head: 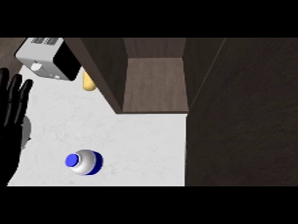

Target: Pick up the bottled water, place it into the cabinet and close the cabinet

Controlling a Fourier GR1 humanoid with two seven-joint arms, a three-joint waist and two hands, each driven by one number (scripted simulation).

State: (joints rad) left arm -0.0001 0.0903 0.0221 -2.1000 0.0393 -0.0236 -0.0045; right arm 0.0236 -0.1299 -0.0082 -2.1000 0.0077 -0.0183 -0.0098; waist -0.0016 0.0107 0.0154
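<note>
The bottled water (83, 162) stands upright on the white counter, seen from above as a silvery round body with a blue cap. The open cabinet (155, 83) rises at the back middle, showing a bare brown shelf; its dark door (251, 113) swings out along the right side. My left hand (3, 118) is at the left edge, fingers straight and pointing up, well to the left of the bottle and holding nothing. My right hand does not show.
A grey and black toaster (48, 58) sits at the back left of the counter (132, 140). A yellowish object (88, 82) lies between the toaster and the cabinet's left wall.
</note>
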